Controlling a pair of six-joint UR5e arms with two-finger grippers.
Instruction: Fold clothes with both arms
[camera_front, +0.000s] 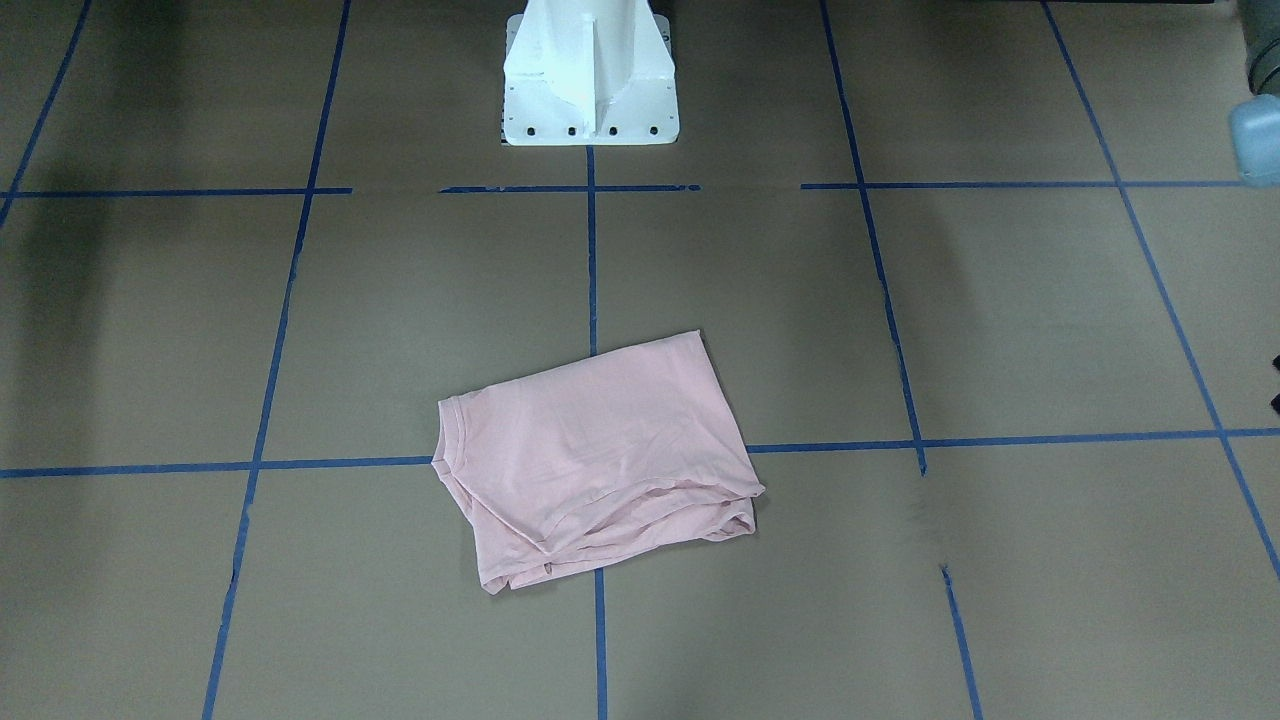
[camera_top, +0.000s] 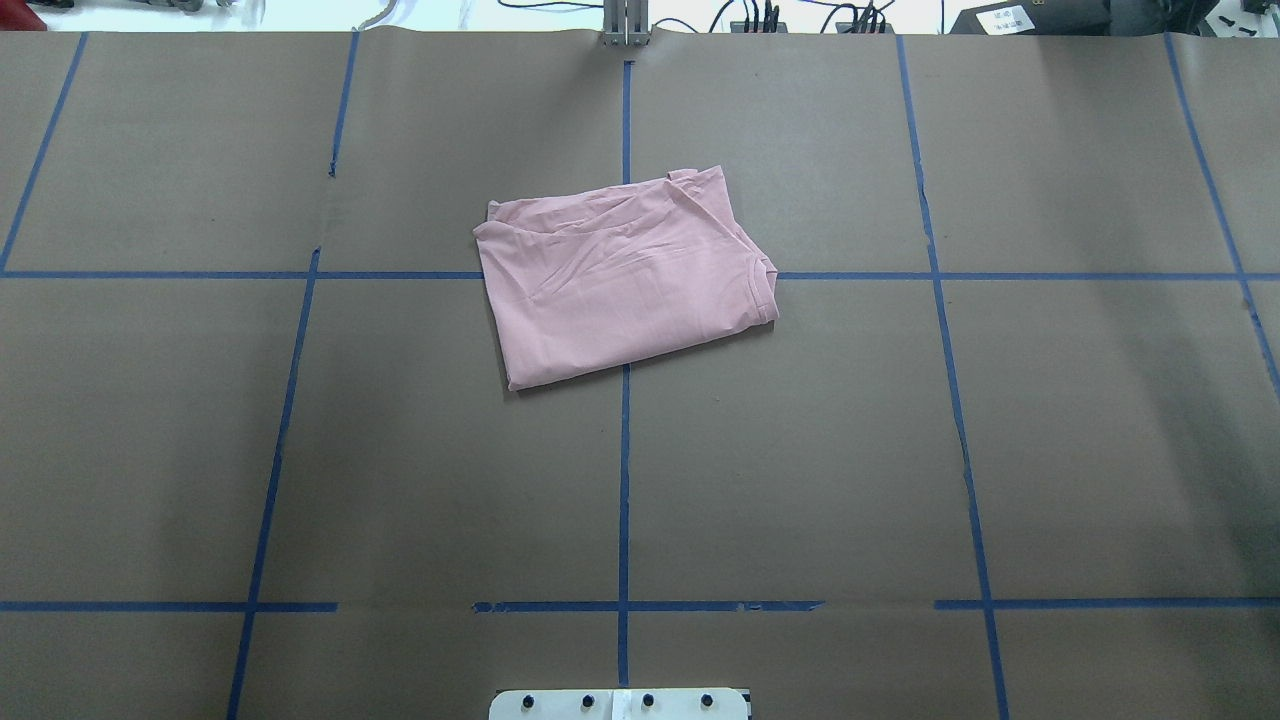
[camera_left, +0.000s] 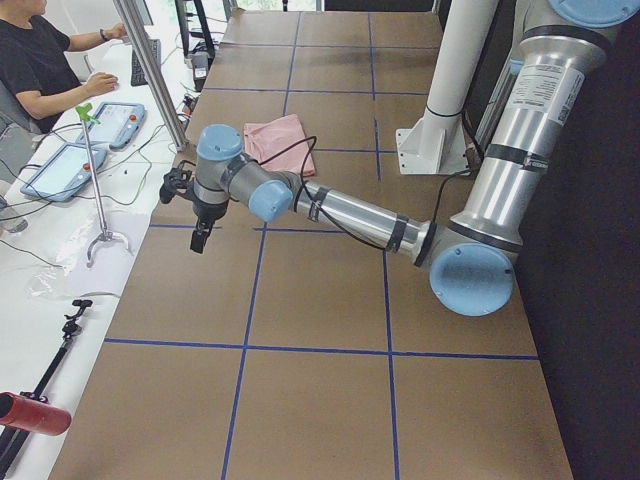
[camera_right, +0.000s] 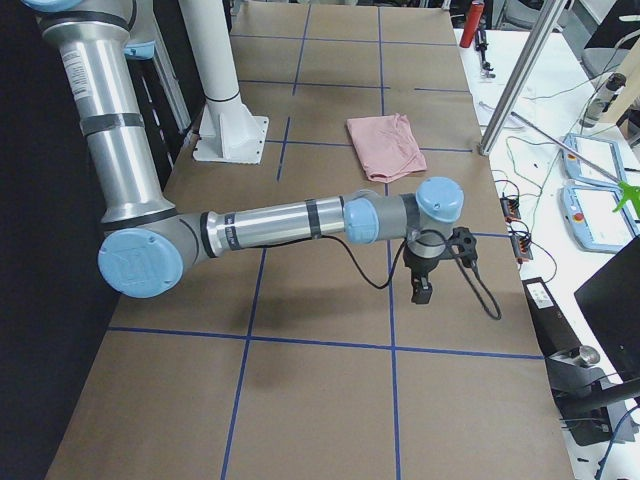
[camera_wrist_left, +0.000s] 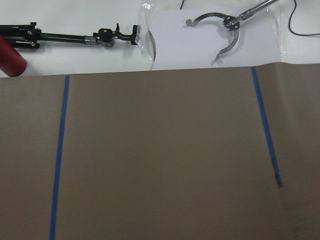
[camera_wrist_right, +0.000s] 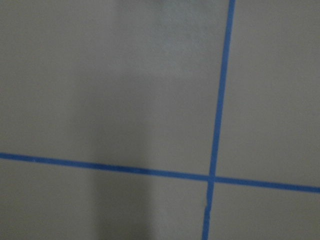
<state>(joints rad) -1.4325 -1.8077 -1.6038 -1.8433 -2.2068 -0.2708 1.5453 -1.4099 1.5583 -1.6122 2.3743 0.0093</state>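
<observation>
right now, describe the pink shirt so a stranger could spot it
Take the brown table gridded with blue tape. Out from the white pedestal base, across the centre tape line, lies the T-shirt. It is the only cloth there: pale pink, folded roughly rectangular.

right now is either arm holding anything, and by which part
Nothing is held. The pink T-shirt lies folded on the table; the left gripper and the right gripper hang well away from it.
</observation>
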